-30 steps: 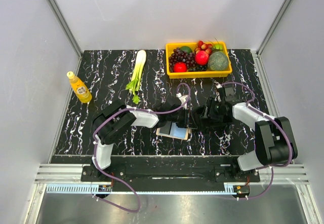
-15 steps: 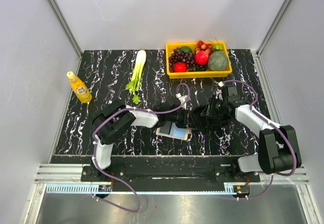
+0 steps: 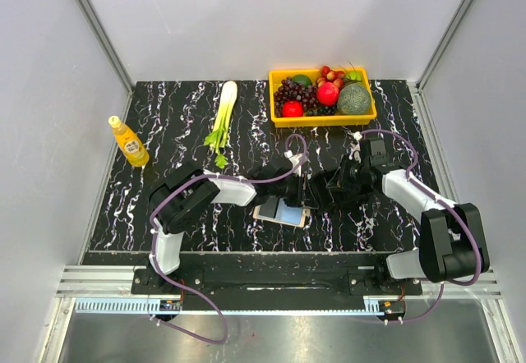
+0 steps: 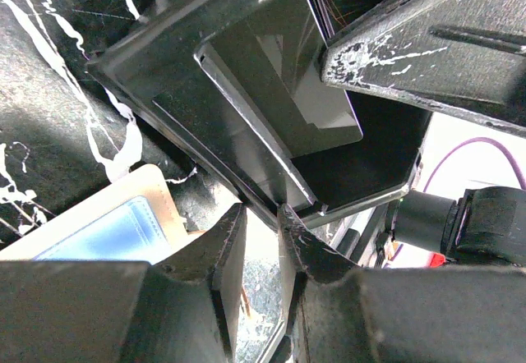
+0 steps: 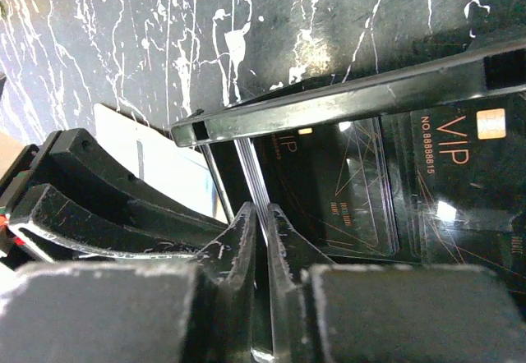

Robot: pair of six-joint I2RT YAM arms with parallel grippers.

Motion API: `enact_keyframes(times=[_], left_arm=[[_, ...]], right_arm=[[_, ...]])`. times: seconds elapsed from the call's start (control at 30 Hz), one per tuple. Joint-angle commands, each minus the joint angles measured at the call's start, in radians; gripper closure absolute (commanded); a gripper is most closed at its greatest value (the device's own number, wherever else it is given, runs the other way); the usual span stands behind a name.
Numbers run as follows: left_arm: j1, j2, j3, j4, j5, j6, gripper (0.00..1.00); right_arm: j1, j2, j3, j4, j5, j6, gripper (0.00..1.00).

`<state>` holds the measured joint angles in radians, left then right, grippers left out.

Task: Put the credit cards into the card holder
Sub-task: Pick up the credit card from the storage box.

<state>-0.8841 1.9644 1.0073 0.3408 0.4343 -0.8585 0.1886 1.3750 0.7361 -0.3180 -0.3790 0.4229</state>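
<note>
An open black card holder with black credit cards in it is held just above the table, between my two grippers. My left gripper pinches the edge of the card holder at its fingertips. My right gripper reaches in from the right and is shut on the cards' thin edges. "VIP" lettering shows on the card faces. Another object lies flat on the table, beige with a light blue panel.
A yellow basket of fruit stands at the back right. A green-white vegetable stalk lies at the back middle. An orange juice bottle stands at the left edge. White walls close in three sides.
My right gripper has barely moved and is shut on the cards' edge. The left arm and the card holder have stayed in place.
</note>
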Motion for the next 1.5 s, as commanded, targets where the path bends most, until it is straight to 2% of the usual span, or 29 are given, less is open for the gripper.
enact_keyframes(times=[0.0, 0.07, 0.17, 0.33, 0.43, 0.5, 0.67, 0.83, 1.03, 1.27, 1.33, 1.4, 1.47], left_arm=[[0.017, -0.027, -0.009, -0.002, -0.032, 0.022, 0.75], [0.022, -0.03, -0.006, -0.006, -0.032, 0.027, 0.75], [0.028, -0.033, -0.006, -0.013, -0.034, 0.03, 0.75], [0.034, -0.033, 0.001, -0.022, -0.034, 0.035, 0.75], [0.037, -0.032, 0.007, -0.028, -0.032, 0.038, 0.75], [0.039, -0.035, 0.008, -0.031, -0.035, 0.038, 0.75], [0.04, -0.035, 0.007, -0.036, -0.037, 0.041, 0.75], [0.04, -0.036, 0.005, -0.039, -0.037, 0.042, 0.75], [0.045, -0.038, 0.004, -0.043, -0.034, 0.045, 0.75], [0.047, -0.05, 0.004, -0.051, -0.037, 0.05, 0.75], [0.05, -0.059, -0.002, -0.049, -0.039, 0.053, 0.75], [0.053, -0.077, -0.009, -0.045, -0.04, 0.061, 0.71], [0.053, -0.104, -0.022, -0.036, -0.049, 0.065, 0.62]], right_arm=[[0.011, 0.007, 0.005, -0.016, -0.058, -0.022, 0.91], [0.009, 0.018, 0.006, -0.016, -0.08, -0.036, 0.97], [0.011, 0.035, 0.013, -0.016, -0.098, -0.038, 0.91], [0.015, 0.035, 0.017, -0.016, -0.12, -0.039, 0.87], [0.023, 0.003, 0.022, -0.039, -0.054, -0.039, 0.92], [0.025, -0.037, 0.02, -0.041, -0.005, -0.032, 1.0], [0.035, -0.152, 0.043, -0.087, 0.142, -0.038, 1.0], [0.044, -0.172, 0.088, -0.15, 0.207, -0.072, 1.0], [0.064, -0.159, 0.114, -0.171, 0.154, -0.096, 1.0], [0.114, -0.18, 0.106, -0.155, 0.224, -0.049, 1.0], [0.114, -0.203, 0.097, -0.127, 0.204, -0.026, 1.0], [0.114, -0.205, 0.106, -0.124, 0.189, -0.004, 1.0], [0.114, -0.212, 0.105, -0.124, 0.192, 0.013, 1.0]])
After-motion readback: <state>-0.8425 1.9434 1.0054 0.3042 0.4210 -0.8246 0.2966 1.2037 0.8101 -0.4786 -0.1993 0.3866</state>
